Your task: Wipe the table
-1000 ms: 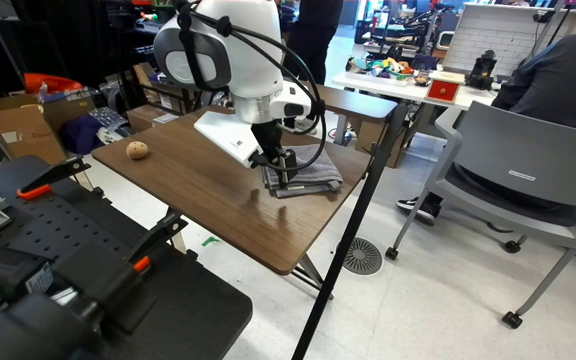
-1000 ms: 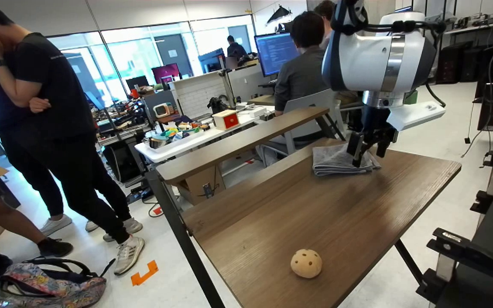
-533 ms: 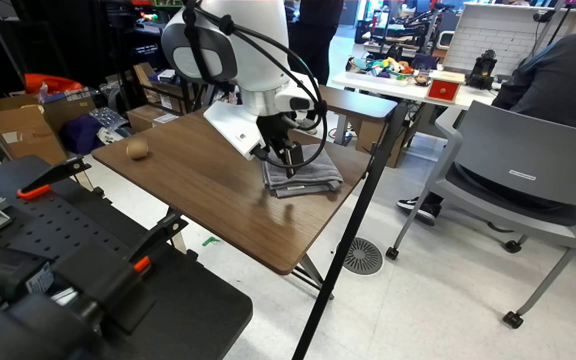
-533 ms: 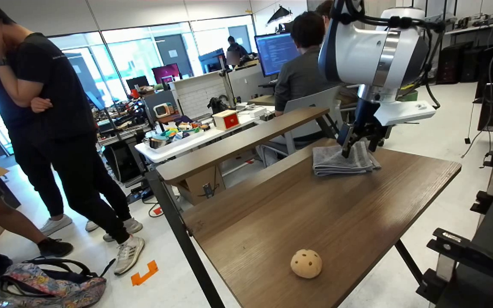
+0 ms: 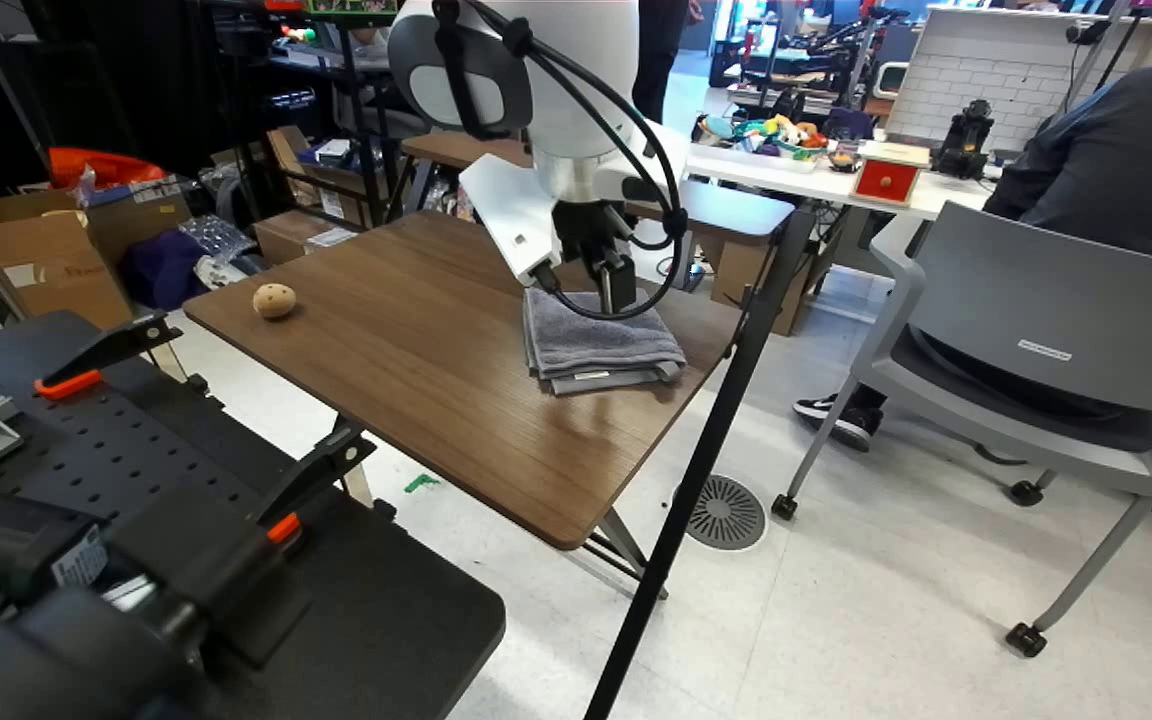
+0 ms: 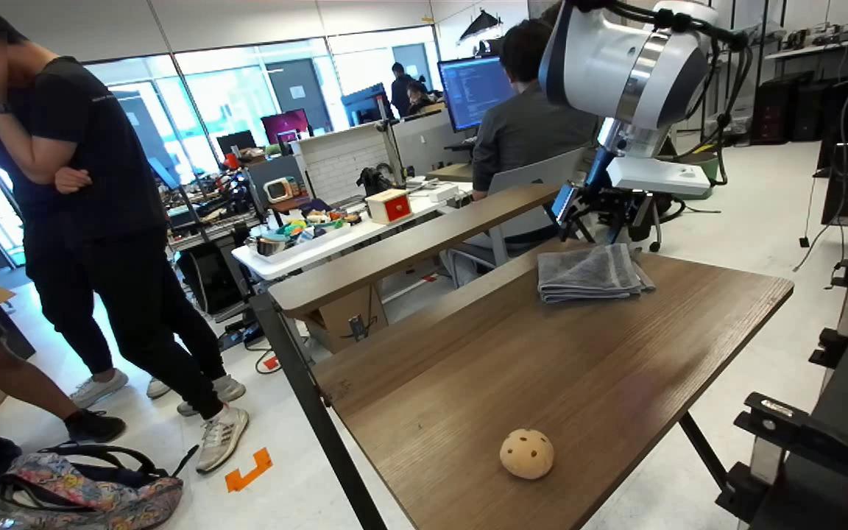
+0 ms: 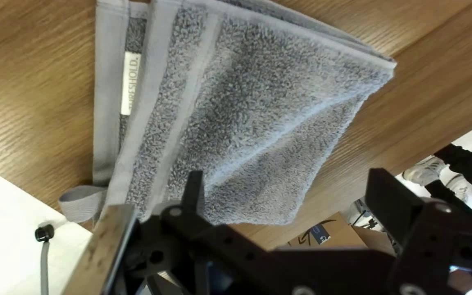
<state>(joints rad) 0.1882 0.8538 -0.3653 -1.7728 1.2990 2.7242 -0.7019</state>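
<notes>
A gray chair (image 5: 1056,330) stands on pale floor (image 5: 856,600), bright windows (image 6: 236,85) beyond.

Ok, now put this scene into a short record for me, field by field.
Surface: large rectangular brown wood-grain table
Fabric: folded gray terry towel, lying on the table
Grasp: black two-finger gripper, open, holding nothing
Also present: rounded tan object with dark spots, on the table, apart from the towel
Task state: no wiping under way
</notes>
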